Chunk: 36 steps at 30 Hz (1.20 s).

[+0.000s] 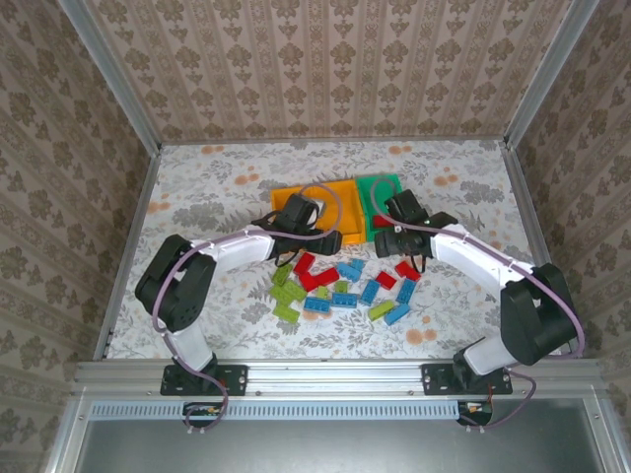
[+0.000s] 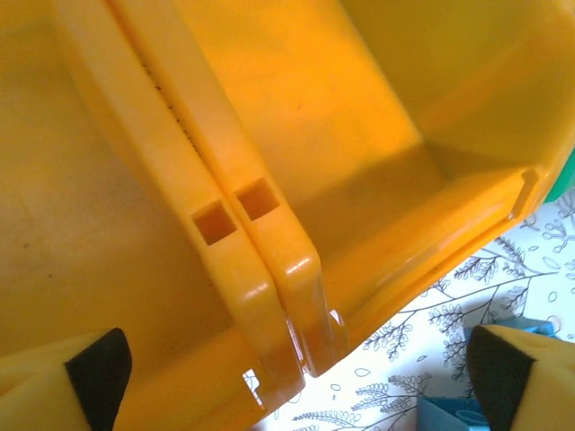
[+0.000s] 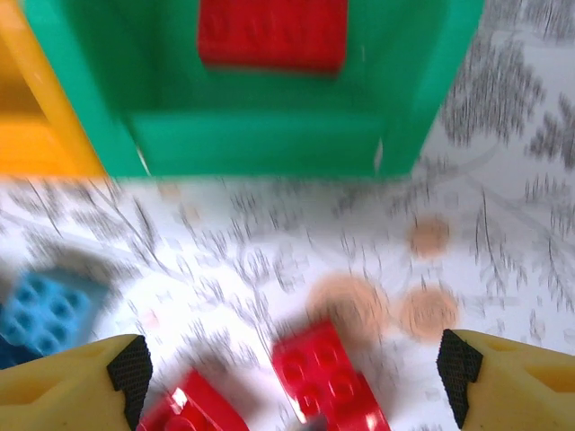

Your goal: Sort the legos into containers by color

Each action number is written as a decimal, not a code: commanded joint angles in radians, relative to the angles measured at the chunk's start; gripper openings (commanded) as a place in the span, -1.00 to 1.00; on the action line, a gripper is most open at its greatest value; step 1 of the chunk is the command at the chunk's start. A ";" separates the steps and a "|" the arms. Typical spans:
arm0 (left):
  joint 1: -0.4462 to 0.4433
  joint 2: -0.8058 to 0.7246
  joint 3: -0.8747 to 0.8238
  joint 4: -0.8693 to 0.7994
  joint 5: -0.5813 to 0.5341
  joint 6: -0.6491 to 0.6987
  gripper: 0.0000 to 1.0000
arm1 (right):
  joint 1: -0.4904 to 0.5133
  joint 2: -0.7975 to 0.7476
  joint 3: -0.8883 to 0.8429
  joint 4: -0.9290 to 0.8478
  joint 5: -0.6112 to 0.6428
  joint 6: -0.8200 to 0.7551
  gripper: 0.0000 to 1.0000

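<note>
Legos (image 1: 345, 286) mostly lie loose just in front of the green bin (image 3: 260, 144), which holds one red brick (image 3: 272, 33), so sorting looks barely begun; right gripper (image 3: 295, 370), before that bin, and left gripper (image 2: 301, 373), over the orange bins (image 2: 225, 180) beside it, both gape empty.

No readable text, labels or numbers appear anywhere.

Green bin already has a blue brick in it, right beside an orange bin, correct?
Not quite. The brick in the green bin is red, not blue, as the right wrist view shows. The green bin does sit right beside an orange bin.
</note>
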State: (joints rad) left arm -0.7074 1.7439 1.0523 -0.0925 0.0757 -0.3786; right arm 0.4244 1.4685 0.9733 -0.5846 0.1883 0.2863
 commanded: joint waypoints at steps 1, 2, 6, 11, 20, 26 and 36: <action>-0.007 -0.045 -0.012 0.037 0.008 0.029 1.00 | -0.003 -0.056 -0.040 -0.134 -0.008 -0.040 0.63; -0.006 -0.046 -0.013 0.043 0.009 0.029 1.00 | -0.007 -0.062 -0.047 -0.148 -0.010 -0.037 0.58; -0.007 -0.044 -0.014 0.057 0.018 0.030 1.00 | -0.022 -0.051 -0.077 -0.168 -0.024 -0.027 0.49; -0.007 -0.041 -0.014 0.057 0.023 0.035 1.00 | -0.040 -0.006 -0.087 -0.147 -0.049 -0.026 0.36; -0.006 -0.039 -0.020 0.052 0.017 0.039 1.00 | -0.067 0.073 -0.068 -0.152 -0.090 -0.036 0.13; -0.006 -0.028 -0.010 0.049 0.023 0.036 1.00 | -0.076 0.104 -0.058 -0.155 -0.070 -0.035 0.10; -0.005 -0.024 -0.015 0.051 0.019 0.027 1.00 | -0.088 0.128 -0.045 -0.146 -0.055 -0.027 -0.21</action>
State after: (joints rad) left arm -0.7074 1.7271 1.0473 -0.0509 0.0834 -0.3637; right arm 0.3424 1.5871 0.9024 -0.7082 0.1200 0.2596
